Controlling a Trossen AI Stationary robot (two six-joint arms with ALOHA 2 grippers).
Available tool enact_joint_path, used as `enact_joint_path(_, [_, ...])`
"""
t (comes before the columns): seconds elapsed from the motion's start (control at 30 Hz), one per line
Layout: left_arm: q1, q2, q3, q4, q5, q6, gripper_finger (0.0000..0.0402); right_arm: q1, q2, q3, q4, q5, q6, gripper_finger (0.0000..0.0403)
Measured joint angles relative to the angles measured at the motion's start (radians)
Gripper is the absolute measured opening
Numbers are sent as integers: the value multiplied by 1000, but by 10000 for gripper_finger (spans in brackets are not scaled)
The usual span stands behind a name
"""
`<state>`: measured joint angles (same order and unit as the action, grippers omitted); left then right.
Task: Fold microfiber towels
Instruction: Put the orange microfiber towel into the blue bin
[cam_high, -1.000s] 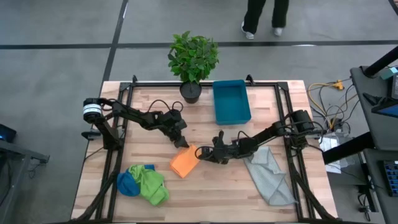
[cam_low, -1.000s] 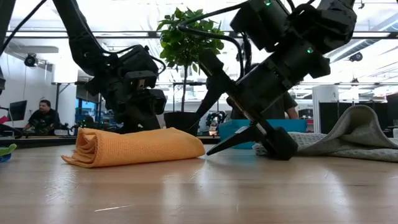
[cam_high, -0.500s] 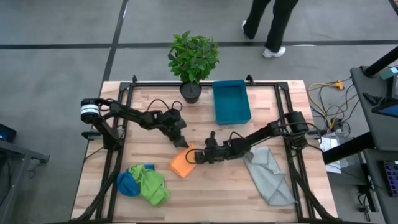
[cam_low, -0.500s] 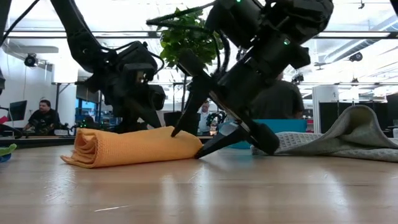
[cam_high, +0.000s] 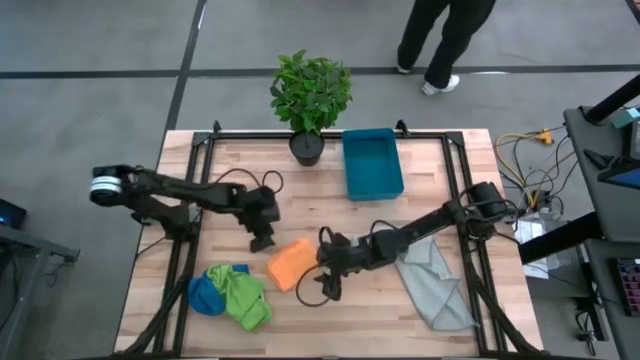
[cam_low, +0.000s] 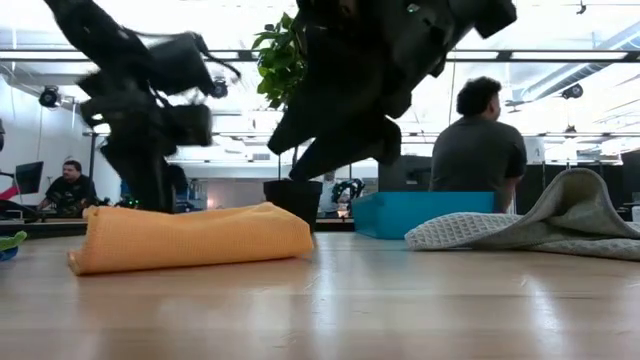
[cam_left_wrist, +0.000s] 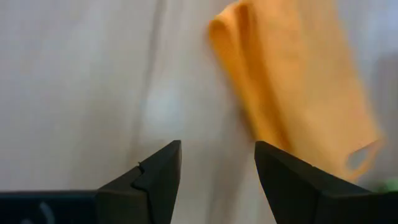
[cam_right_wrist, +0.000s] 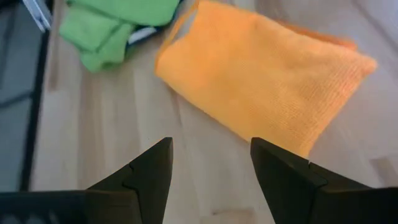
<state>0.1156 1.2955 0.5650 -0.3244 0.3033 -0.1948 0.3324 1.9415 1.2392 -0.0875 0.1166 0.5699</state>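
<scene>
The left arm is stretched low across the tabletop (cam_high: 330, 320) from its left edge, and the left end effector (cam_high: 262, 238) is held just above the wood beside the upper left edge of the orange towel (cam_high: 292, 264), apart from it. Its fingers (cam_left_wrist: 149, 180) are seen spread apart with nothing between them. The right arm is extended from the right edge toward the middle, with the right end effector (cam_high: 325, 285) placed just beside the lower right edge of the orange towel; its fingers (cam_right_wrist: 283, 177) are likewise parted and empty, pointed at the cloth.

The orange towel is laid folded near the centre of the tabletop, flat on the wood, with one rolled edge visible in the low view. The lime green towel (cam_high: 243, 296) and the blue towel (cam_high: 205, 294) are bunched together near the front left corner, touching each other. The pale grey towel (cam_high: 433, 278) is crumpled near the right side, partly under the right arm.

Bare wood is left open in front of the orange towel and between it and the grey one. A teal bin (cam_high: 372, 163) and a potted plant (cam_high: 310, 100) are set along the far edge, well apart from the cloths.
</scene>
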Motion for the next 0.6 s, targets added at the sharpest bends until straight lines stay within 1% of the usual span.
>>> enact_joint_path(0.07, [-46,-50,-1,-46,-110,67,191,8,0,7,-29,28,-7,211])
enact_joint_path(0.13, [-108,-81,-5,-48,-190,140,191,9,-1,15,-47,39,-23,211])
enact_joint_path(0.2, [-189,-89,-7,-53,-246,238,191,8,-7,17,-45,43,-76,211])
enact_joint_path(0.27, [-273,-79,-9,-52,-291,375,191,6,-12,17,-51,45,-124,211])
enact_joint_path(0.37, [-396,-40,-9,-42,-343,551,191,7,-26,17,-91,45,-143,211])
enact_joint_path(0.47, [-494,24,-7,4,-439,602,191,8,-46,17,-147,44,-144,207])
enact_joint_path(0.53, [-537,77,-1,31,-521,601,191,10,-57,17,-185,44,-142,203])
enact_joint_path(0.6, [-567,136,17,56,-569,601,191,13,-68,16,-232,45,-127,198])
